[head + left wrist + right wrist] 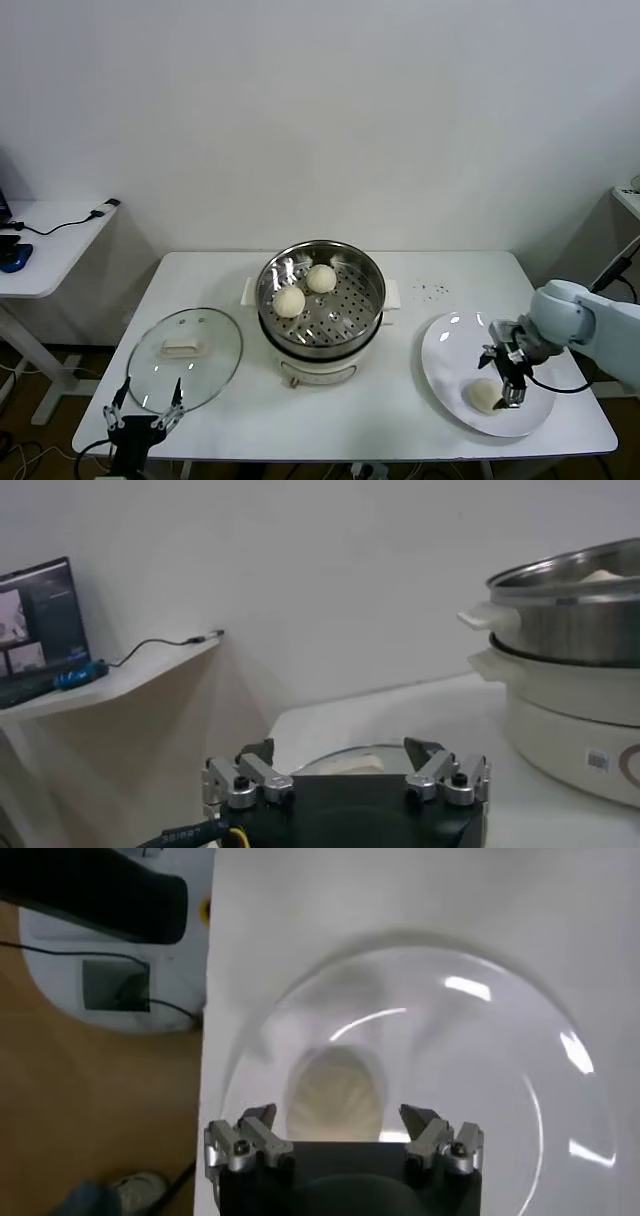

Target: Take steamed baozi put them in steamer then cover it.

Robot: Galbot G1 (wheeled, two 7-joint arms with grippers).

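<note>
The steamer (321,262) stands mid-table with two baozi, one (321,278) and another (289,301), on its perforated tray. One more baozi (484,395) lies on the white plate (450,345) at the right; it also shows in the right wrist view (338,1093). My right gripper (510,385) (340,1123) hangs open just above this baozi, jaws spread wider than the bun. The glass cover (186,357) lies flat on the table at the left. My left gripper (146,410) (340,752) is open and empty near the cover's front edge.
The steamer's side (570,650) shows in the left wrist view. A side table (45,245) with cables and a blue object stands far left. The table's front edge runs just below the plate and cover. Small dark specks (432,291) lie right of the steamer.
</note>
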